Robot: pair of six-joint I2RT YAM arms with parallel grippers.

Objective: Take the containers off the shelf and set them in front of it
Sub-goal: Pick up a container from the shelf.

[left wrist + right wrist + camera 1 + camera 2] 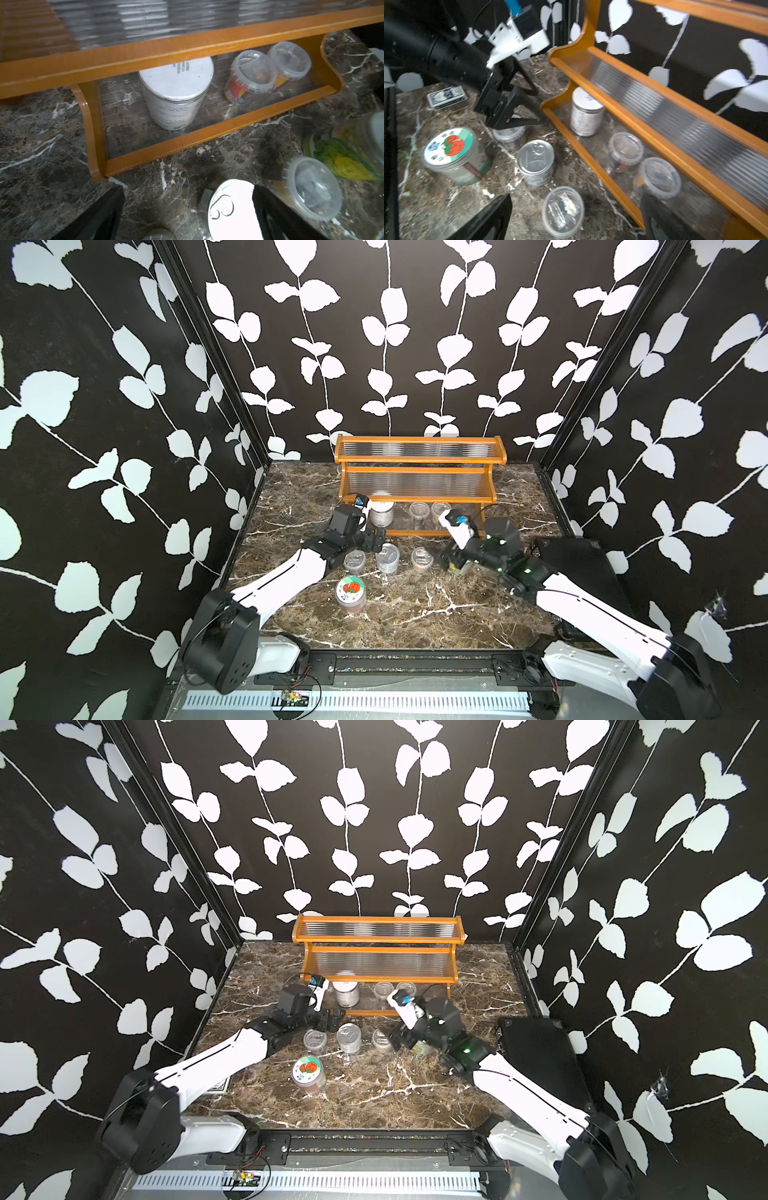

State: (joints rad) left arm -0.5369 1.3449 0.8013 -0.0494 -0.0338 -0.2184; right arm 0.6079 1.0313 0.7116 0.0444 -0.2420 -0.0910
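left wrist view shows the left gripper (188, 192) with jaws spread wide, the silver tin can (230, 209) close beneath them and the white-lid jar (176, 93) ahead on the lowest tier of the shelf (207, 133), while the right gripper (576, 198), likewise spread and holding nothing, hovers over a clear cup (562, 212).

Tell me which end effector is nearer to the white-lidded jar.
Left. The left end effector is just in front of the white-lidded jar; the right end effector is farther along the shelf.
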